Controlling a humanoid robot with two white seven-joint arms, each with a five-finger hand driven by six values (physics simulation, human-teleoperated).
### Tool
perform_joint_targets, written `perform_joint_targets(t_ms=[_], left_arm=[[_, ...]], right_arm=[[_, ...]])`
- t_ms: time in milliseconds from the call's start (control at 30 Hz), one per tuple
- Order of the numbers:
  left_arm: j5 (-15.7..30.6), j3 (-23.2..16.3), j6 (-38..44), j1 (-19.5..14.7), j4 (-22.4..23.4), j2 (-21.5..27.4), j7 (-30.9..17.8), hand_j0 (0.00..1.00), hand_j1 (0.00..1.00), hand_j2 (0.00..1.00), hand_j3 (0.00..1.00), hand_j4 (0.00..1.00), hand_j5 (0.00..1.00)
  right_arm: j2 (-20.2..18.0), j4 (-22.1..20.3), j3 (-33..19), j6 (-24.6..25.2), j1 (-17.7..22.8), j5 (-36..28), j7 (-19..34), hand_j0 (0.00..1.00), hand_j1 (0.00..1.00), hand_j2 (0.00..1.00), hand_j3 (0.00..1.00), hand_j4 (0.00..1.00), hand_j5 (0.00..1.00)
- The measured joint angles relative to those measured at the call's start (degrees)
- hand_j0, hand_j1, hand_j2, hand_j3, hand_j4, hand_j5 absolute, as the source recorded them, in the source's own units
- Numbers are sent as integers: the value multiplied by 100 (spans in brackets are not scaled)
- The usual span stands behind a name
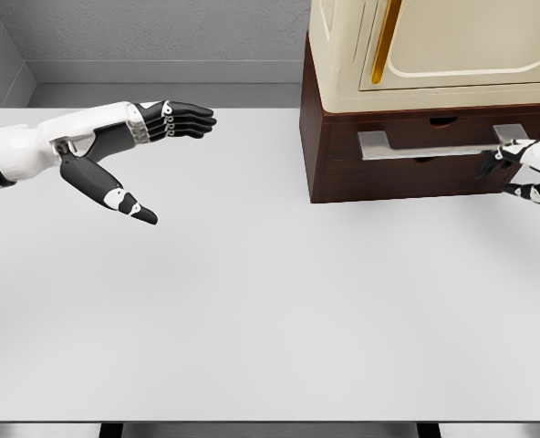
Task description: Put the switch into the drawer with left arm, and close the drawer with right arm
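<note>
No switch shows anywhere in the head view. My left hand [165, 146] hovers over the table's far left, palm sideways, fingers stretched out flat and thumb [129, 203] hanging down, holding nothing. The dark brown drawer cabinet [343, 173] stands at the back right, and its drawer front with a long metal handle [425, 146] looks flush with the cabinet. My right hand [516, 173] comes in at the right edge. Its black fingertips [496, 162] lie against the drawer front at the handle's right end, the thumb stays apart below, and it grips nothing.
A cream-coloured appliance [434, 46] with a yellow-trimmed door sits on top of the cabinet. The white table [252, 301] stretches wide in front, its near edge along the bottom. A grey wall runs behind.
</note>
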Motion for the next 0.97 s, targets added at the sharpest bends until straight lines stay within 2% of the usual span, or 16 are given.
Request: perform_joint_targets(t_ms=[67,133,233,433,467,500,567,700,967], left_arm=[[0,0,0,0,-1,1,0,100,100,100,100,100,100],[0,2,1,0,-3,2,1,100,100,100,100,100,100],[-1,3,0,0,-9,4,1,100,100,100,100,100,100],[-4,-14,-9,0,-5,-9,-1,100,100,100,100,100,100],[-7,-15,-10,9,-5,-13,-2,100,100,100,100,100,100],[-7,-15,-11,9,-6,-17,-2,100,100,100,100,100,100],[-8,-16,-15,9,-10,-23,-2,100,100,100,100,100,100],[-9,-17,-18,9,-13,-28,-2,100,100,100,100,100,100],[-3,-18,-19,18,-22,-32,-2,100,100,100,100,100,100]], right_arm=[[-22,-13,2,41,53,-106,-6,59,59,59,59,59,59],[-43,-27,9,47,106,-126,20,51,51,51,51,51,51],[-104,-54,9,52,237,-266,34,51,51,51,51,51,51],[-240,-34,4,-119,580,288,-96,53,53,53,53,53,53],[-258,-62,4,-127,677,316,-102,65,65,65,65,65,65],[-270,-137,5,-133,817,338,-106,100,100,100,100,100,100],[-285,-413,11,-141,1107,361,-110,100,100,100,100,100,100],[-291,-862,23,-141,1134,363,-115,100,100,100,100,100,100],[-294,-1023,42,-142,1134,362,-117,100,100,100,100,100,100]])
